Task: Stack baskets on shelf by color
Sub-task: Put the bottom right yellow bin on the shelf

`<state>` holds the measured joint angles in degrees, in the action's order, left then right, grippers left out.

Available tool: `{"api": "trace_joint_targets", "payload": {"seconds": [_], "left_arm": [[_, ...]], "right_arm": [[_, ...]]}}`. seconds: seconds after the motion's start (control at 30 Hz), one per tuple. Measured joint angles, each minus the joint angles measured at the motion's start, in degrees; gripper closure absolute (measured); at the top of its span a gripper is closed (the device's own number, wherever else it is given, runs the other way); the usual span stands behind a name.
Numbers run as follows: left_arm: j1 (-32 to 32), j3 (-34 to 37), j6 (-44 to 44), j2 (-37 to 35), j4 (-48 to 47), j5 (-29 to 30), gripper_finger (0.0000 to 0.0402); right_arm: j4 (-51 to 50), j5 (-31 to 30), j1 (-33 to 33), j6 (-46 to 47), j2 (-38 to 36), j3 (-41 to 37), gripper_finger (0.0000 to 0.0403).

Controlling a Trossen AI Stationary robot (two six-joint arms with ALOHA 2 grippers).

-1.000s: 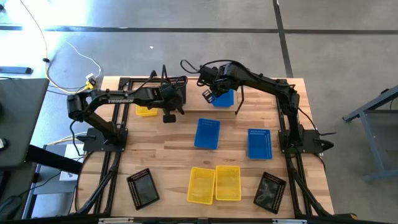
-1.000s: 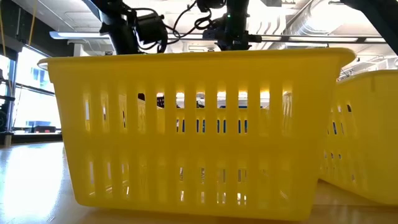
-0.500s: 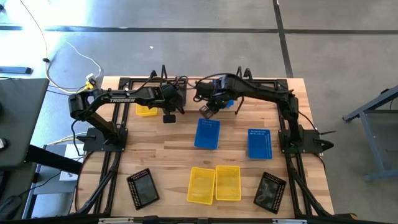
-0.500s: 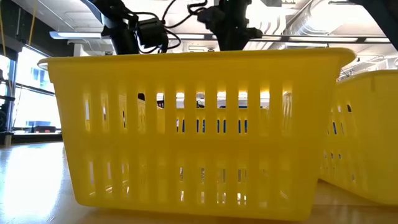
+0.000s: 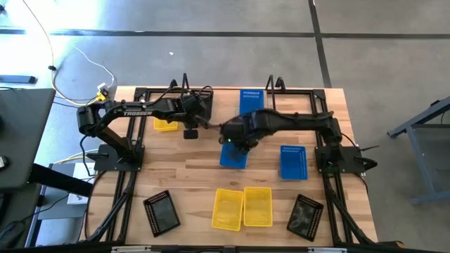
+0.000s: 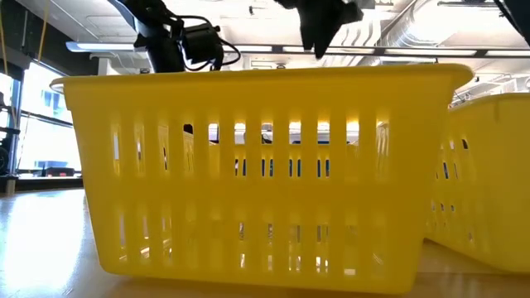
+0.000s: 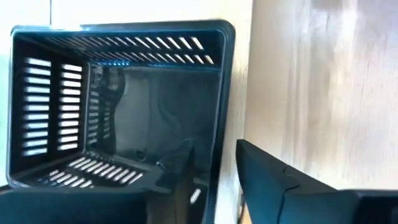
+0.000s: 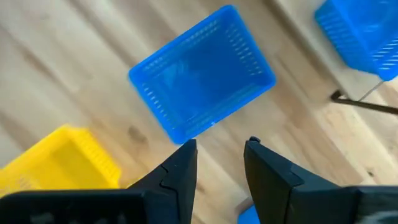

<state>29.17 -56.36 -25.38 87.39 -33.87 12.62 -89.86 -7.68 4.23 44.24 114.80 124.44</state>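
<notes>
While L hand [image 7: 213,149] is opening off black basket [image 7: 112,106], R hand [image 8: 221,144], open & empty, is swinging over next blue basket [image 8: 202,81].

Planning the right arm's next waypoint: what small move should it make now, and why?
Probably lower the right gripper onto the near wall of the blue basket just ahead. Its fingers are open and empty, hovering above the table, and one blue basket already sits on the shelf, so this one likely goes next.

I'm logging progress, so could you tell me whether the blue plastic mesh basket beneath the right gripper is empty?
Empty. The right wrist view shows the blue basket with a bare floor, upright on the table.
</notes>
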Motion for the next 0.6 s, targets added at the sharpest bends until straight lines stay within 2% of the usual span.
{"api": "trace_joint_targets", "payload": {"seconds": [0.23,0.4,0.6], "left_arm": [[-1.71,-5.02,3.69,-0.89,-6.76,-0.16,0.0257],[-3.09,-10.06,8.11,-0.87,-13.1,-0.3,0.0256],[-6.16,-15.16,11.31,-0.88,-19.01,-0.52,0.026]], "right_arm": [[-0.15,2.91,5.95,1.15,-2.51,0.11,0.0284],[-0.12,6.86,10.68,-0.76,-2.67,-0.16,0.0284],[-0.15,7.12,16.84,-0.62,-2.65,-0.61,0.0284]]}}
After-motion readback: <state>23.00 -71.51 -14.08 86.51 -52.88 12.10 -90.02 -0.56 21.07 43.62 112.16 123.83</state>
